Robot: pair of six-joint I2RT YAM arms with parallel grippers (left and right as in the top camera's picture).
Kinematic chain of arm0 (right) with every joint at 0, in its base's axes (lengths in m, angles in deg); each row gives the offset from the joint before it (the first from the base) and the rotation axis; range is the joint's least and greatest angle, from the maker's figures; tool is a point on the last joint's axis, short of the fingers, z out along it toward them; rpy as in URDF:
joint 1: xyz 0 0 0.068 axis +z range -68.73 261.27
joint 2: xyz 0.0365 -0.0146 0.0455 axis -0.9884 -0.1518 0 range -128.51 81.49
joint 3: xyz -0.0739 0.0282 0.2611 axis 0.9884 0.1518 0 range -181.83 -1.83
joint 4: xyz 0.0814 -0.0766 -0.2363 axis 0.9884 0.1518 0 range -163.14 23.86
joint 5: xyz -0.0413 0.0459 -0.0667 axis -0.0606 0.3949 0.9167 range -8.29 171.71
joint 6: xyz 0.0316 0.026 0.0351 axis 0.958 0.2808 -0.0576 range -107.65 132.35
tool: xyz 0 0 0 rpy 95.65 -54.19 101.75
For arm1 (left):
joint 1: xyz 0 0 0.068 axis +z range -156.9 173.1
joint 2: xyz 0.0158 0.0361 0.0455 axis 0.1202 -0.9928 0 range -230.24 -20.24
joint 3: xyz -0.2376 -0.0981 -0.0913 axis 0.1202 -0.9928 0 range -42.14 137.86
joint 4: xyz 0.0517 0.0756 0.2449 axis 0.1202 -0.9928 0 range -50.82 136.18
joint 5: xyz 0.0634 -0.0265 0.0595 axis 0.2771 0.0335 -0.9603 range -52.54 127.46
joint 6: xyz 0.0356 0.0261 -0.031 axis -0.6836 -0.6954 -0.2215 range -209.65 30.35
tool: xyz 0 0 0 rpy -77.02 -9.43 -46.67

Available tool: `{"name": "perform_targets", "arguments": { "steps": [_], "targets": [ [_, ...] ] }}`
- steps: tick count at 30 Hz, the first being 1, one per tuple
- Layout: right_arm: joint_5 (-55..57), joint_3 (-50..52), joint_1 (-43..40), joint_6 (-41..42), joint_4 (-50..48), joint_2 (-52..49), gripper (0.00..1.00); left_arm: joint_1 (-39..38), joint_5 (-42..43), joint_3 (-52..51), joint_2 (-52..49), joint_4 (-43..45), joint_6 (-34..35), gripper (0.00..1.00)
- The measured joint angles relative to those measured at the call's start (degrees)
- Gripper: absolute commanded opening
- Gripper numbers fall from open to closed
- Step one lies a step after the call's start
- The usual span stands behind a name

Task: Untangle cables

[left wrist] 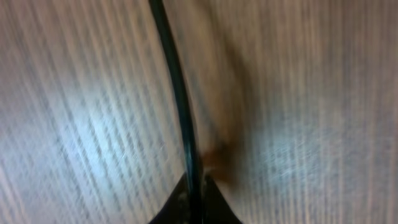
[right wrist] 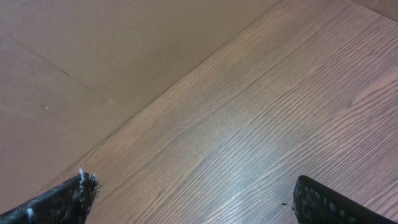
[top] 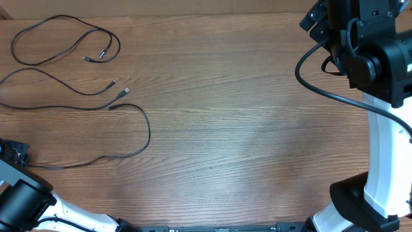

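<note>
Left gripper [top: 16, 154]: at the table's near left edge. In the blurred wrist view its jaws look closed on the lower cable [left wrist: 180, 106], which runs straight up out of the fingertips.
Cables, location: all on the left third of the table [top: 257, 129], lying flat on the wood.
Upper cable [top: 119, 46]: a loose loop at the far left corner, both plug tips lying outside the loop, close together.
Middle cable [top: 35, 69]: two strands leave the frame at the left edge. I judge them one cord, with its tips near each other pointing right.
Lower cable [top: 149, 132]: starts at a tip just beside the middle cable's lower strand, sweeps right in a wide bend, then runs back left to the left gripper. Whether that tip touches the middle cable I cannot tell.
Handling: judged light, limp and very thin. They should drag easily over the wood, will not hold a shape, and could slip from a loose pinch.
Where to hold: near a plug tip, where the thicker end stops the cord sliding through, or on a bare run clear of other strands.
Count, cables: three.
Count, plug tips in view: five. The sixth is hidden at the left gripper.
Right gripper [right wrist: 193, 196]: far right corner, held above bare wood, fingers wide apart, holding nothing.
Count, grippers: two.
</note>
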Motion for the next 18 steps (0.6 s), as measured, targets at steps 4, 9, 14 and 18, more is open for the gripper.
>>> {"name": "perform_targets", "arguments": {
  "steps": [4,9,14,18],
  "targets": [
    [0.0,0.0,0.0,0.0,0.0,0.0,1.0,0.0,2.8,0.3,0.0,1.6,-1.0,0.04],
    [0.0,0.0,0.0,0.0,-0.1,0.0,1.0,0.0,9.5,5.0,0.0,1.8,-3.1,0.04],
    [0.0,0.0,0.0,0.0,-0.1,0.0,1.0,0.0,14.2,12.4,0.0,0.0,-6.2,0.04],
    [0.0,0.0,0.0,0.0,0.0,0.0,1.0,0.0,14.5,13.8,0.0,-1.8,-7.3,0.05]
  ]
}}
